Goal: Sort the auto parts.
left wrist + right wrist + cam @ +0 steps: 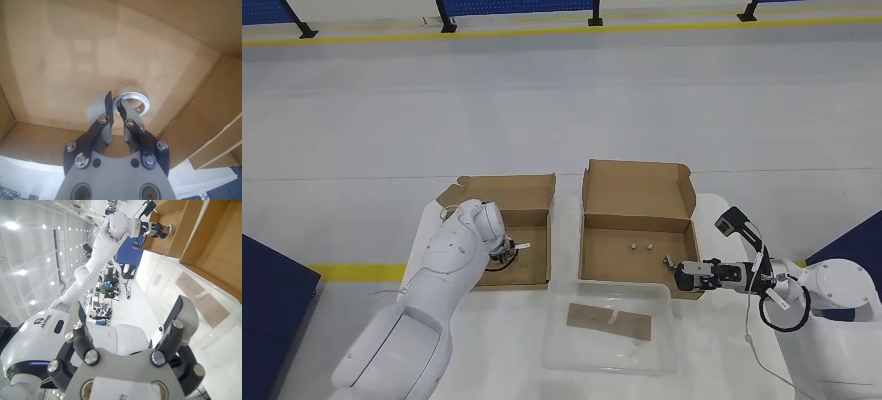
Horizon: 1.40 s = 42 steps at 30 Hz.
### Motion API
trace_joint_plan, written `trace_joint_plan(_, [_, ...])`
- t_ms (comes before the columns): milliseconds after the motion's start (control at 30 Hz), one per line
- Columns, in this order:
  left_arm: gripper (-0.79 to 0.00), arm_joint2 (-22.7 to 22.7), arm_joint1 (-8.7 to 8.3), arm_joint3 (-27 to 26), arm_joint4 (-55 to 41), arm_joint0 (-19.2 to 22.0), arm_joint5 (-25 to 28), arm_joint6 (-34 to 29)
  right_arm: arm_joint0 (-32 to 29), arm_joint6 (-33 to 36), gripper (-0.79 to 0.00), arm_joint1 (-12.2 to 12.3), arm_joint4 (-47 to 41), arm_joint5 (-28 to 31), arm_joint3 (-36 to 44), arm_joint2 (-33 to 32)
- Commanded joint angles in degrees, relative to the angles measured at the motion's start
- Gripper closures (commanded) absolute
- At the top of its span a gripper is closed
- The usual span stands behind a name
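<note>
Overhead, two open cardboard boxes stood side by side at the far part of the table, the left box (pixel 512 188) and the right box (pixel 637 190), with a clear plastic bin (pixel 587 350) just in front of them, nearer the robot.

Left arm: reached down inside the left box. The left gripper (pixel 116 108) held a metal ring (pixel 144 105). One finger sat inside the ring's bore and the other outside it, so the jaws pinched the ring's wall between them. The ring was tilted, its open face toward the wrist camera, and a small threaded hole showed in its side. It hung close over the box floor. Contact with the floor: cannot tell.

Right arm: the right gripper (pixel 128 315) sat low near the front right corner of the right box, beside the bin's far right corner, pointing across toward the left arm. Its jaws were spread wide with nothing between them.

Right box contents: two small pale parts (pixel 630 243) lay near each other on the floor, toward the back wall.

Bin contents: a brown sheet (pixel 592 318) lay flat on the bottom, with a small white part (pixel 613 320) resting on it.
</note>
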State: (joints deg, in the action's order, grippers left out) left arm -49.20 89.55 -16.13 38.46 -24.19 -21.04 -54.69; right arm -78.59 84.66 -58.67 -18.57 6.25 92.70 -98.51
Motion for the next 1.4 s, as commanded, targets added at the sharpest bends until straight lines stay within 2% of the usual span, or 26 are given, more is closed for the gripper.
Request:
trace_joint_plan(0, [0.000, 0.04, 0.32, 0.75, -0.26, 0.18, 0.21, 0.27, 0.00, 0.00, -0.785, 0.00, 0.00, 0.00, 0.00, 0.00])
trace_joint_plan(300, [0.000, 0.26, 1.46, 3.11, -0.65, 0.96, 0.54, 0.95, 0.00, 0.00, -0.785, 0.00, 0.00, 0.00, 0.00, 0.00])
trace_joint_plan(400, [-0.123, 0.32, 1.71, 3.66, -0.61, 1.20, 0.56, 1.06, 0.00, 0.00, -0.785, 0.00, 0.00, 0.00, 0.00, 0.00])
trace_joint_plan(500, [-0.182, 0.23, 1.87, 4.11, -0.76, 1.44, 0.62, 1.33, 0.00, 0.00, -0.785, 0.00, 0.00, 0.00, 0.00, 0.00])
trace_joint_plan(600, [-0.188, 0.05, 1.95, 4.56, -0.98, 1.70, 0.60, 1.56, 0.00, 0.00, -0.785, 0.00, 0.00, 0.00, 0.00, 0.00])
trace_joint_plan(767, [-0.268, -0.37, 1.99, 4.67, -1.52, 2.11, 0.59, 2.14, 0.00, 0.00, -0.785, 0.00, 0.00, 0.00, 0.00, 0.00])
trace_joint_plan(900, [-0.369, -0.85, 1.92, 4.12, -2.14, 2.59, 0.84, 2.68, 0.00, 0.00, -0.785, 0.00, 0.00, 0.00, 0.00, 0.00])
trace_joint_plan(933, [-0.425, -0.92, 1.88, 3.97, -2.17, 2.71, 1.09, 2.61, 0.00, 0.00, -0.785, 0.00, 0.00, 0.00, 0.00, 0.00])
trace_joint_plan(1067, [-0.748, -1.38, 1.62, 3.38, -2.52, 3.23, 1.77, 2.35, 0.00, 0.00, -0.785, 0.00, 0.00, 0.00, 0.00, 0.00])
trace_joint_plan(1100, [-0.785, -1.58, 1.53, 3.11, -2.78, 3.33, 1.94, 2.37, 0.00, 0.00, -0.785, 0.00, 0.00, 0.00, 0.00, 0.00])
trace_joint_plan(1233, [-0.785, -2.35, 1.14, 1.62, -3.70, 3.31, 2.94, 2.22, 0.00, 0.00, -0.785, 0.00, 0.00, 0.00, 0.00, 0.00])
trace_joint_plan(1367, [-0.785, -3.84, 0.24, -0.40, -5.54, 2.92, 6.25, 1.42, 0.00, 0.00, -0.785, 0.00, 0.00, 0.00, 0.00, 0.00])
